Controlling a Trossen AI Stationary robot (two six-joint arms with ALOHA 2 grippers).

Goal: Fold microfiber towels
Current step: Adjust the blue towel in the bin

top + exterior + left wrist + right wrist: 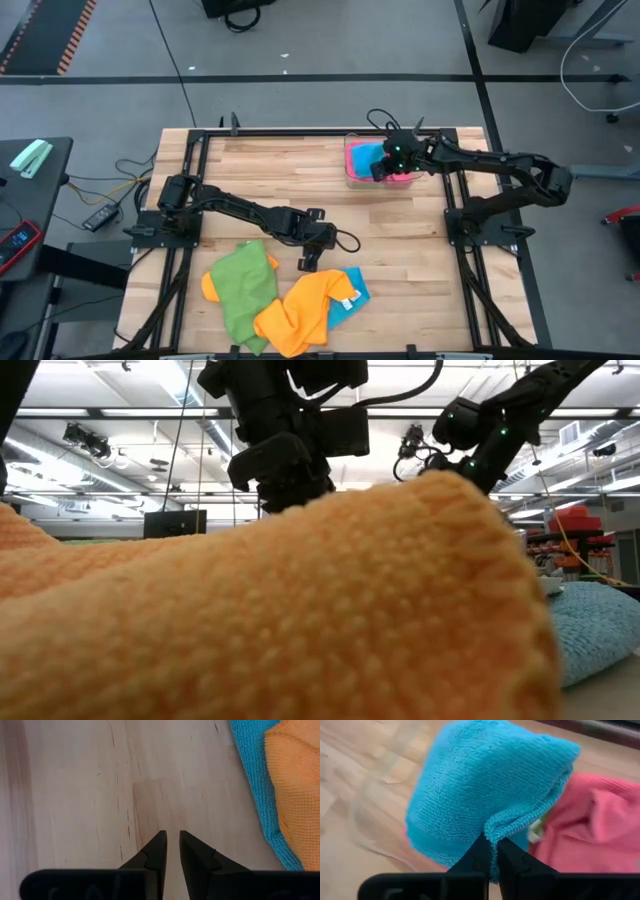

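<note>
Item: right tool [490,851], over the clear tray [352,178] at the far side of the worktop [420,250]. State: clenched on a folded edge of the blue towel [485,785], the hem pinched between the two fingertips. The blue towel sits on top of the pink towel [592,830] inside the tray.

Item: left tool [170,851], low over bare wood near the front heap. State: fingers nearly together, a thin gap between them, grasping nothing.

Item: front heap, near edge of the worktop. Contents: green towel [243,285], orange towel [300,310], and a second blue towel [350,295] lying partly under the orange one. All are crumpled and none is folded yet.

Risks, as judged:
- The pinch on the blue towel takes only a narrow bit of hem. If the tool pulls away without letting go cleanly, the fold could be dragged open or the cloth lifted out of the tray.
- The pile of the cloth may snag on the fingertips on release, with the same result.
- The pink towel underneath could shift with it and spoil the stack.
- The orange and blue towels in the heap overlap. A grab there may catch two layers at once.
</note>
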